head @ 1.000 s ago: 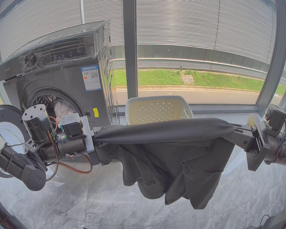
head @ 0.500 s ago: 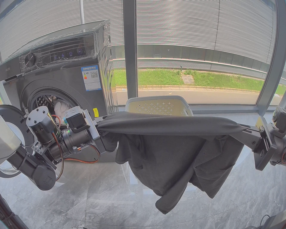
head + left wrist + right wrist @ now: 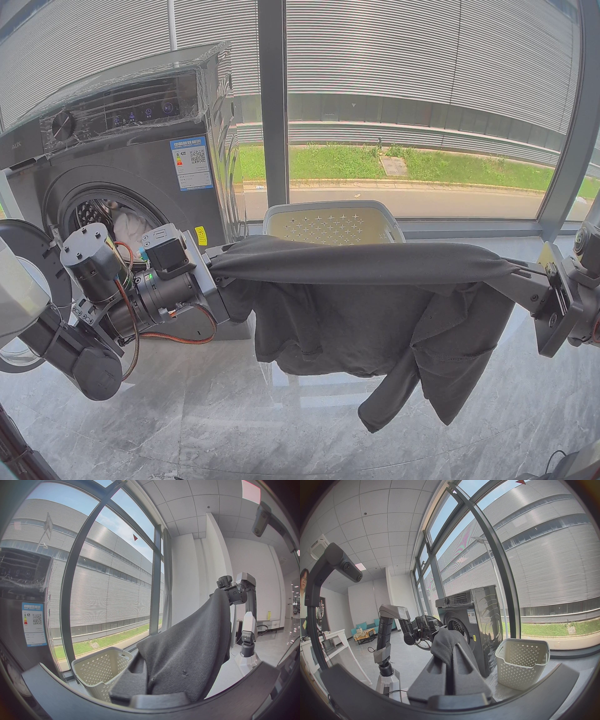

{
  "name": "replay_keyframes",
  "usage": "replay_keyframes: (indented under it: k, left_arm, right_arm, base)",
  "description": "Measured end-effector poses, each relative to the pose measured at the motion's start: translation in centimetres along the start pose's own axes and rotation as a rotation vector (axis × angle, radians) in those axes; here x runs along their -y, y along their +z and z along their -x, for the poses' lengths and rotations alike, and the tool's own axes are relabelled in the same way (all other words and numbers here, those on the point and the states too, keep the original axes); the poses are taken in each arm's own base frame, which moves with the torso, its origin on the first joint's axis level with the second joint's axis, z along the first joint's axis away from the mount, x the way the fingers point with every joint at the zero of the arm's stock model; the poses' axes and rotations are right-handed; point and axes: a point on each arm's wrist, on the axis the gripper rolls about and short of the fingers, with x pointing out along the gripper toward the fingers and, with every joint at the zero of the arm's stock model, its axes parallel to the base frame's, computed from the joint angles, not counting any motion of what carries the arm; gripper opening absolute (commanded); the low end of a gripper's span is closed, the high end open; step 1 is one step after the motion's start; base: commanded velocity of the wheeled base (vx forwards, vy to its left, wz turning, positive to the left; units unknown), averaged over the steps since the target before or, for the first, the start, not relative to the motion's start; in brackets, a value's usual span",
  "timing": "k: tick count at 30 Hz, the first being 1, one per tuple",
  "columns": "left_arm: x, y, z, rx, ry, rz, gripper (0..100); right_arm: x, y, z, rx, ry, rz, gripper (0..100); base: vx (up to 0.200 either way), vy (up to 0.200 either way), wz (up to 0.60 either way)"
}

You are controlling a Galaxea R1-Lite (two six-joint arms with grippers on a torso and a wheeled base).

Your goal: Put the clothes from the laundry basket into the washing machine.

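1. Head view: a washing machine (image 3: 144, 156) stands at the left with its round door (image 3: 22, 250) swung open. A pale cloth (image 3: 128, 228) lies inside the drum.
2. The left arm's wrist sits in front of the drum opening and covers part of it.
3. A window post (image 3: 273, 106) rises between the machine and the cream laundry basket (image 3: 331, 228). The basket stands on the grey floor (image 3: 219, 412) by the glass.
4. The dark garment (image 3: 369, 300) hangs in the air in front of the basket and hides its front wall.
5. The left gripper (image 3: 215, 262) is clamped on one end of the garment, near the machine.
6. The right gripper (image 3: 512, 275) pinches the other end, with its fingers pressed together in the right wrist view.
7. The garment's long axis runs nearly level from left to right, its top edge pulled taut. The rest drapes down, lowest toward the right, above the floor.
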Motion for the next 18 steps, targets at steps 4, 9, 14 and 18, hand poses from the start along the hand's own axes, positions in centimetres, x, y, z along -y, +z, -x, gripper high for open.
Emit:
replay_keyframes:
  k: [4, 9, 14, 18]
  left_arm:
    - [0.5, 0.3, -0.5, 0.011, -0.020, -0.002, 0]
    - [1.2, 0.7, -1.4, 0.032, -0.032, 0.000, 0]
    - [1.8, 2.0, -2.9, 0.086, -0.033, 0.021, 0]
    - [2.4, 3.0, -3.9, 0.129, -0.028, 0.046, 0]
  right_arm:
    - [0.1, -0.1, 0.1, -0.007, 0.005, -0.003, 0]
    - [0.4, -0.8, 0.3, -0.029, -0.010, -0.016, 100]
    - [0.5, -2.5, 0.8, -0.084, -0.024, -0.051, 100]
    - [0.7, -4.6, 1.0, -0.161, -0.034, -0.093, 100]
  base:
    - [0.000, 0.000, 0.00]
    - [0.000, 0.000, 0.00]
    - [0.000, 0.000, 0.00]
    - [0.000, 0.000, 0.00]
